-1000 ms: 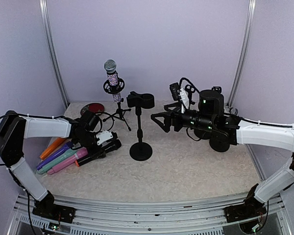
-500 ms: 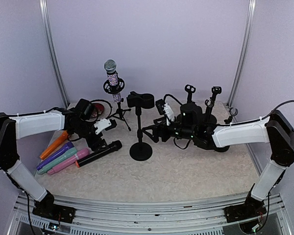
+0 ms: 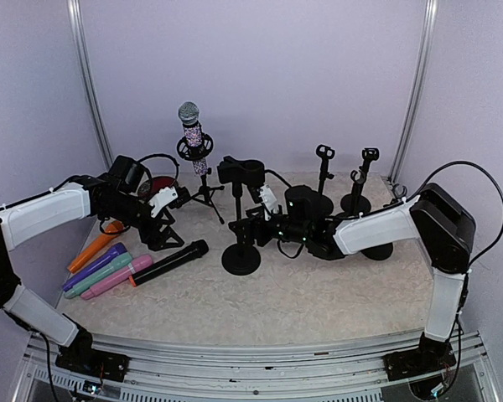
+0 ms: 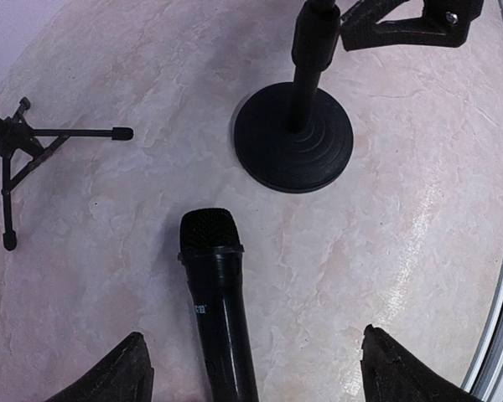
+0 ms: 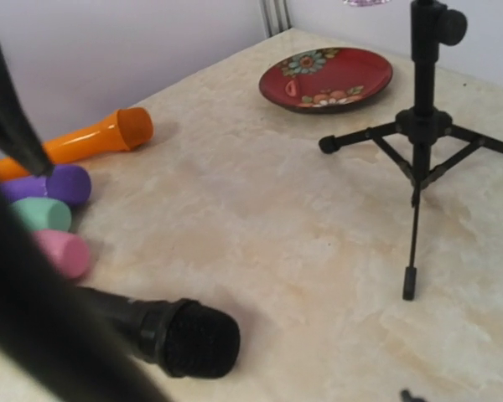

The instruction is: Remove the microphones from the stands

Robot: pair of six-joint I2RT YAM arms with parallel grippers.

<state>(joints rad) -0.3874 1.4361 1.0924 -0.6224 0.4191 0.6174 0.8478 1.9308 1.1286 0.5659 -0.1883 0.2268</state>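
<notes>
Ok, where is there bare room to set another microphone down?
The broad near strip of the table, in front of the round-base stand and the black microphone, is bare. Crowded: the left edge with the coloured microphones, and the back around the tripod stand and red plate.

I see plain pale-lilac walls closing in the cell: the back wall (image 3: 260, 75) at 12 o'clock, the side walls at 9 and 3. Two metal posts (image 3: 90, 92) stand in the corners at 11 and 1 o'clock. The tabletop (image 3: 318, 293) is cream and marbled under even, soft light. An aluminium rail (image 3: 251, 360) runs along 6 o'clock.
</notes>
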